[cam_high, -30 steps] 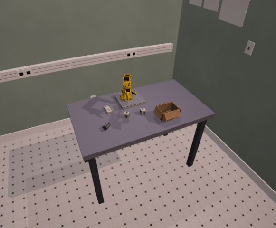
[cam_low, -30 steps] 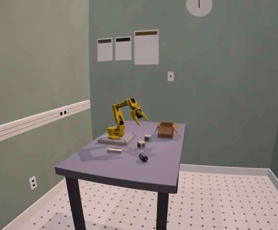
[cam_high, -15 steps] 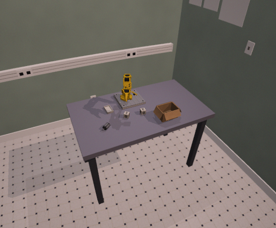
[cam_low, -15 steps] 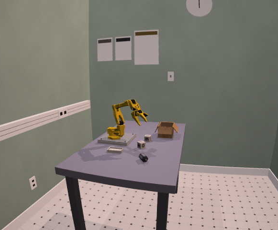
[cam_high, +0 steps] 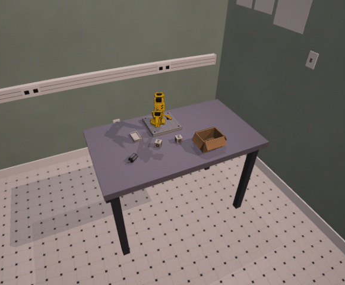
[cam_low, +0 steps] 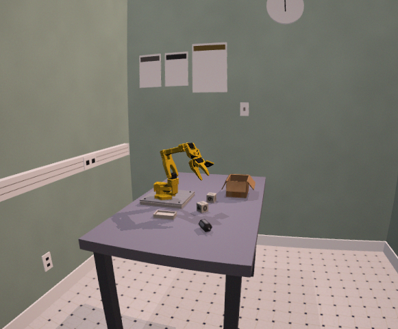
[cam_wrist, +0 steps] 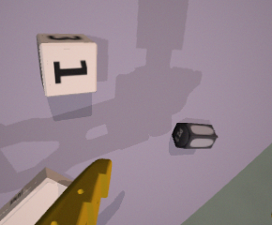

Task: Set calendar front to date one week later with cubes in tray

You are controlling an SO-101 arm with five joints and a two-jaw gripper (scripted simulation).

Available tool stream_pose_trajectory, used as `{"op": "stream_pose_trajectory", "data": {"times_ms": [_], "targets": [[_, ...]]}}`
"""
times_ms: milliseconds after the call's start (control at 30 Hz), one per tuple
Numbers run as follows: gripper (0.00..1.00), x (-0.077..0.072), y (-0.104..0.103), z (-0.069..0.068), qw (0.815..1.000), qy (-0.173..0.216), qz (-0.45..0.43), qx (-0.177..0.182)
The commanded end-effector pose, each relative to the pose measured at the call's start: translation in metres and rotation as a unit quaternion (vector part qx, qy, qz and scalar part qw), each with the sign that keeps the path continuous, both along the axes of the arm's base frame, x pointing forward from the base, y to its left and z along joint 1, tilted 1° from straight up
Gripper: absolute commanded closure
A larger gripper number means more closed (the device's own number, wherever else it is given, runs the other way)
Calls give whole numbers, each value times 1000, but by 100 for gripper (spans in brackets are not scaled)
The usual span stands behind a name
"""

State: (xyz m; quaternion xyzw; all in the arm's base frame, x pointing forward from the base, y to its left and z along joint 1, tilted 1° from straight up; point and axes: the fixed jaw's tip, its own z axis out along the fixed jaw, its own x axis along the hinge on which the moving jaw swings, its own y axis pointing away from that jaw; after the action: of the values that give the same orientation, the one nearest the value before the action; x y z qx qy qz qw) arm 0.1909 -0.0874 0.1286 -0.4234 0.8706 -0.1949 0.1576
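The gripper stands partly open, its fingers apart with nothing between them, and is raised above the table, touching neither cube. Both cubes, one nearer the tray and the other nearer the cardboard box, rest on the tabletop outside the tray.

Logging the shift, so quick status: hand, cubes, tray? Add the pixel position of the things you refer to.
Hand (cam_high: 157, 124) (cam_low: 205, 177) open, above table. Both cubes on table, outside tray (cam_high: 130, 135) (cam_low: 164, 217). Nothing seen in tray. Black thing (cam_high: 132, 158) (cam_low: 205, 225) (cam_wrist: 194, 136) off to one side.
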Motion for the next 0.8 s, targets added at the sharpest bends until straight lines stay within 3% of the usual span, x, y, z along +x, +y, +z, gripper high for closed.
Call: {"op": "stream_pose_trajectory", "data": {"times_ms": [0,433,567,767], "targets": [[65,0,2,-1,1000,-6,-10,7],[65,0,2,-4,1000,2,-13,12],[65,0,2,-15,999,31,-13,25],[65,-3,4,-45,992,108,-14,58]]}}
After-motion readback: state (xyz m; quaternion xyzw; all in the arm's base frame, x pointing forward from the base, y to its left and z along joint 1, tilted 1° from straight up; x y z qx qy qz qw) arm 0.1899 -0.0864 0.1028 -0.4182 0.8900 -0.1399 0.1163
